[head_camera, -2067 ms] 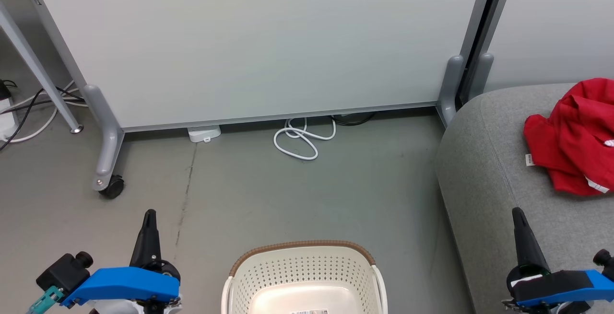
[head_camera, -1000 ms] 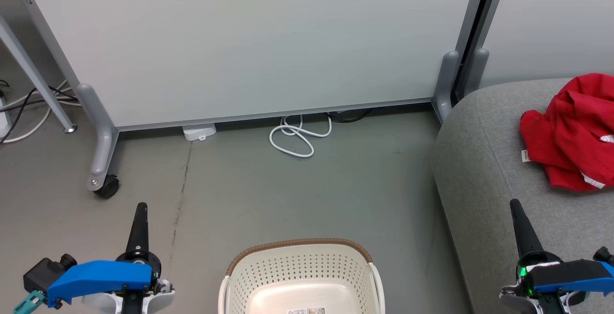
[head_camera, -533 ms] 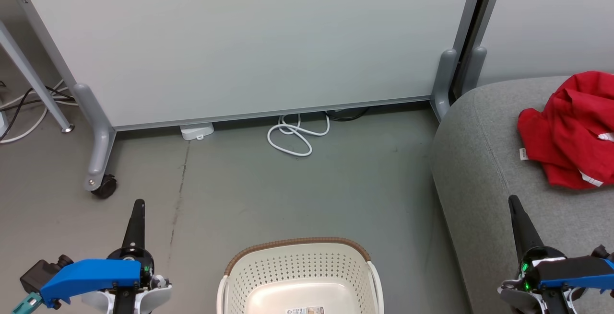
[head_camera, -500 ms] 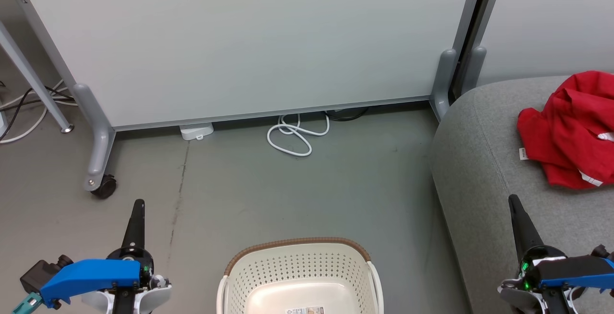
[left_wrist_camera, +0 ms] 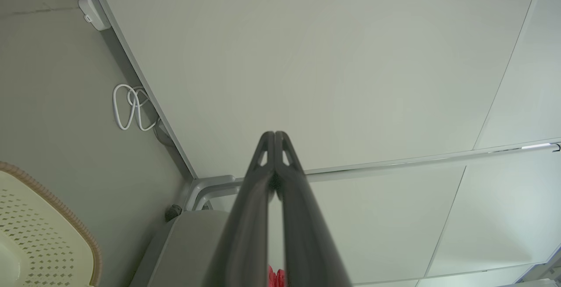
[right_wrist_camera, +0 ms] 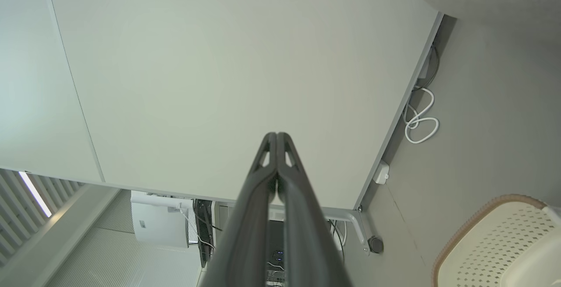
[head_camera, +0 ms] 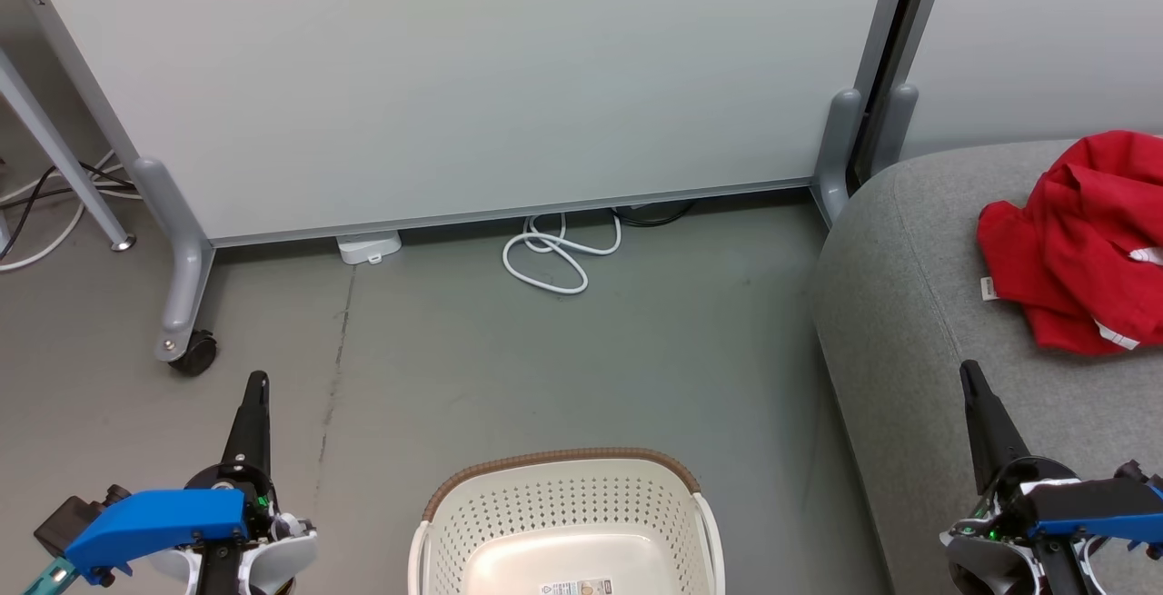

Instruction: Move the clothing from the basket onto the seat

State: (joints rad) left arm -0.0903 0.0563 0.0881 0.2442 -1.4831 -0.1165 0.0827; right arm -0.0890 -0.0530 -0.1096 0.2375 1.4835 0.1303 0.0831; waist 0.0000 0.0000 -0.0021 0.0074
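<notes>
Noted clothing (head_camera: pixel 1081 241) heaped in a red bundle on the seat (head_camera: pixel 909 332), at head view's right edge and partly cut off there, with white trim showing and a small tag (head_camera: pixel 988 287) at its left side. Found basket (head_camera: pixel 559 461) on the floor (head_camera: pixel 545 359) at bottom centre, near the seat's rounded edge and well apart from the clothing; base and its label (head_camera: pixel 581 589) in plain sight. Logged left gripper (head_camera: pixel 257 382) at lower left, above the floor, fingers pressed together and holding nothing — same seen in left wrist view. Logged right gripper (head_camera: pixel 968 370) at lower right, over the seat's near part, fingers likewise together, holding nothing. Spotted a white cable (head_camera: pixel 554 261) coiled on the floor by the foot of the pale panel (head_camera: pixel 454 77) behind.
</notes>
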